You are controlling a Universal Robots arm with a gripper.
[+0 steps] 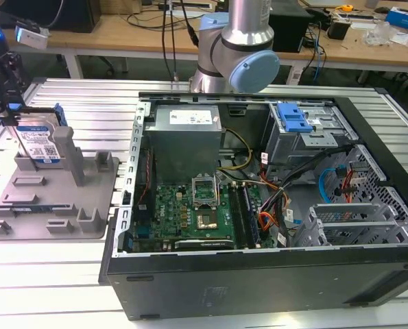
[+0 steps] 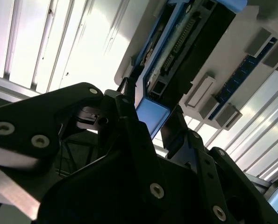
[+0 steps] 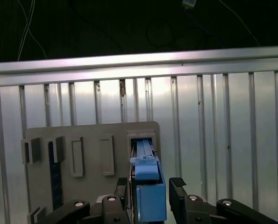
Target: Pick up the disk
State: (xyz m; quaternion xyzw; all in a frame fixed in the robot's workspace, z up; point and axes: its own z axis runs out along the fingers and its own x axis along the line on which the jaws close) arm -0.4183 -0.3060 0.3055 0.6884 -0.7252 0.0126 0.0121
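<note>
Your gripper (image 3: 149,186) is spread, one finger (image 3: 180,189) on each side of the blue rail of the disk (image 3: 147,170). A sliver of gap shows on one side in the first wrist view, so nothing is pinched yet. The disk stands on edge in the grey holder (image 1: 87,205), at about ten o'clock in the exterior view, with the computer case (image 1: 258,281) toward three o'clock. Centre the gripper so both fingers meet the flat faces together. A lopsided closure would likely shove the disk against the slot wall.
</note>
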